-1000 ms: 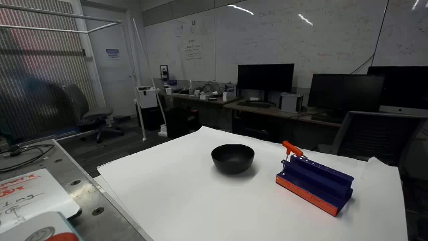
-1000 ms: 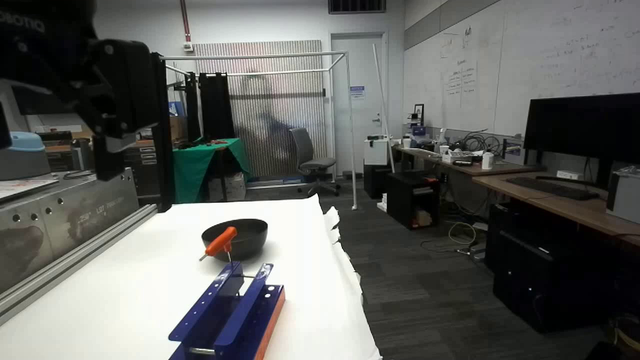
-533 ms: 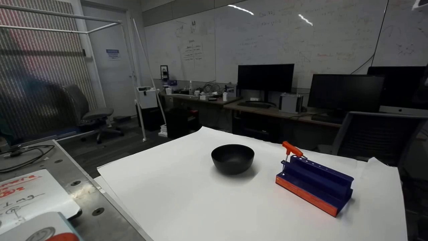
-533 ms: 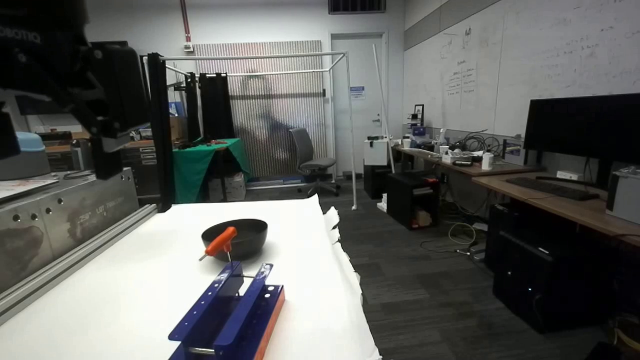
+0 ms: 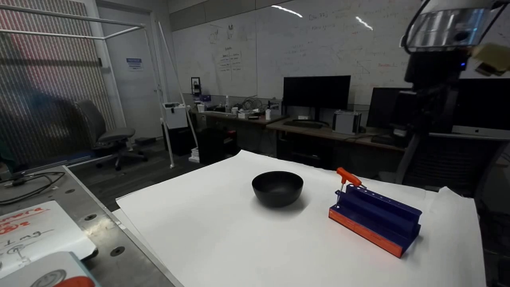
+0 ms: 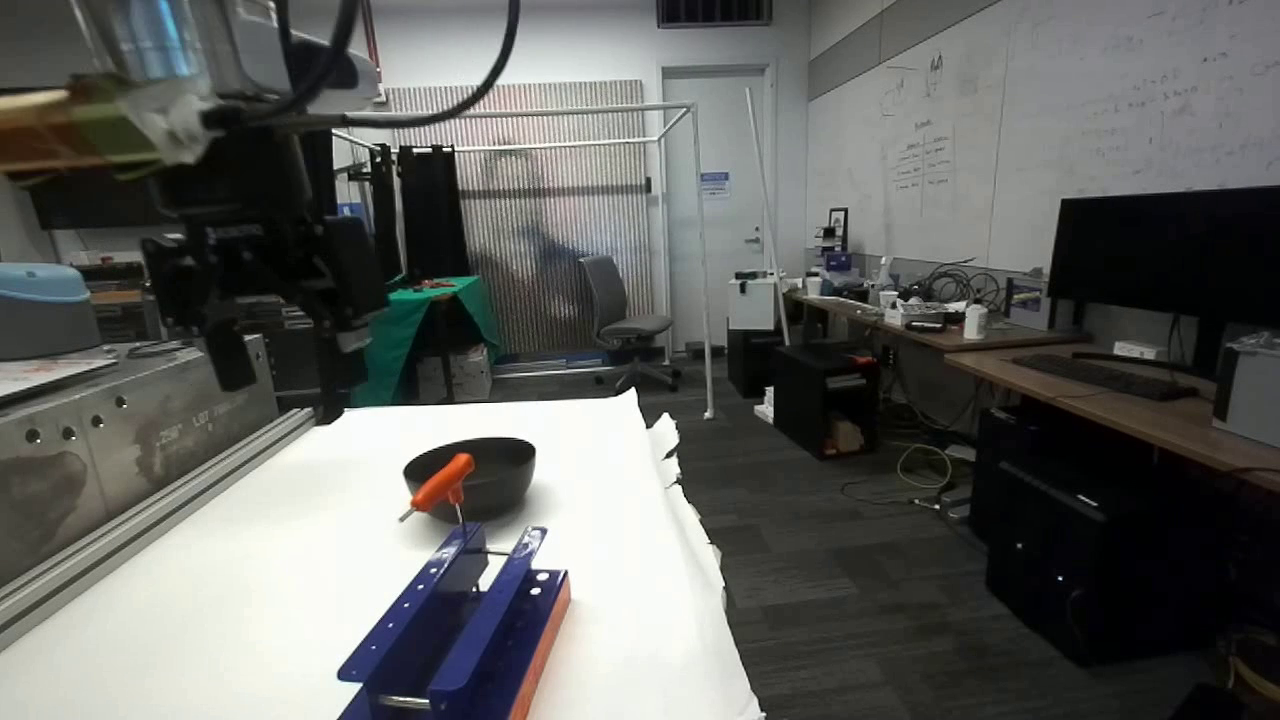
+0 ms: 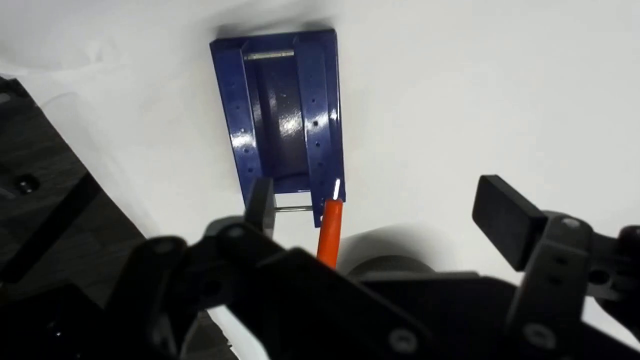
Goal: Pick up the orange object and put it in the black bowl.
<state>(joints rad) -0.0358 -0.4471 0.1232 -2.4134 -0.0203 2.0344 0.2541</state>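
The fingers (image 7: pixel 506 220) stand wide apart above the orange object (image 7: pixel 330 232), which in the wrist view shows between them, closer to the one at picture left, standing in the end of the blue rack (image 7: pixel 280 115) near the black bowl (image 5: pixel 277 192).

dim in an exterior view: glare streaks the whiteboard (image 5: pixel 310 48); soft shadow beside the black bowl (image 5: pixel 277 191). wrist view: highlights on blue block (image 7: pixel 280 115); gripper (image 7: pixel 381 212) partly blurred.

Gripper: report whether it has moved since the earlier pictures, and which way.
Yes. In an exterior view, the gripper has shifted rightward in the picture: it now covers the left edge of the green cloth, which it stood clear of before.
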